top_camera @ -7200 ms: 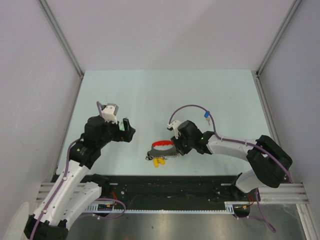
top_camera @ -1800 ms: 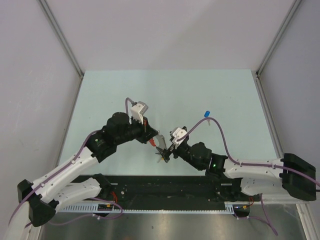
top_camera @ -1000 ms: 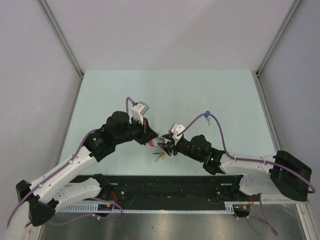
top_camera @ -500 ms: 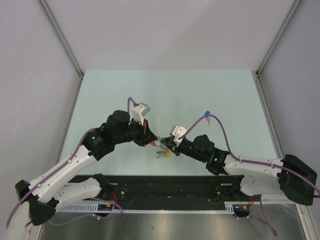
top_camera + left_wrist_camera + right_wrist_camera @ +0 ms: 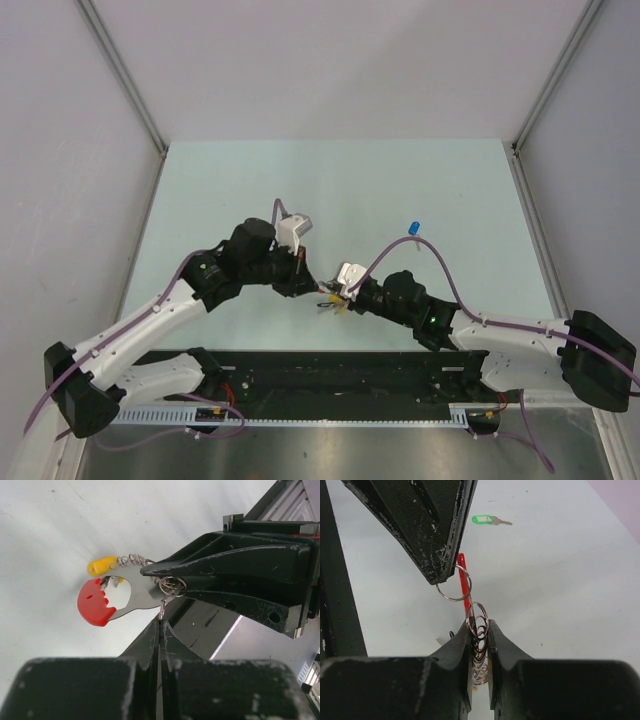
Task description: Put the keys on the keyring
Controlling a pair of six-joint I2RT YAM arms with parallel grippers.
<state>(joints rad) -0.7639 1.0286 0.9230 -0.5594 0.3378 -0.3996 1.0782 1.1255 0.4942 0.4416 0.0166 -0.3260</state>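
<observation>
The keyring (image 5: 329, 297) hangs between both grippers at the near middle of the table. In the left wrist view it shows a grey metal body (image 5: 142, 587), a curved red piece (image 5: 96, 603), a yellow cap (image 5: 102, 565) and a coil of rings. My left gripper (image 5: 161, 623) is shut on a thin ring of it. My right gripper (image 5: 480, 626) is shut on the stack of rings (image 5: 480, 625), the red piece (image 5: 463, 578) edge-on beyond. A green key (image 5: 486, 519) lies loose on the table past the left fingers (image 5: 432, 525). A blue key (image 5: 411, 229) lies to the right.
Pale green table (image 5: 340, 190) walled by grey panels on three sides. A black rail (image 5: 330, 375) with the arm bases runs along the near edge. The right arm's purple cable (image 5: 430, 250) arches close to the blue key.
My right gripper has closed on the keyring's rings. The left gripper has shifted right and a little nearer with its ring. Both now meet at the bunch.
</observation>
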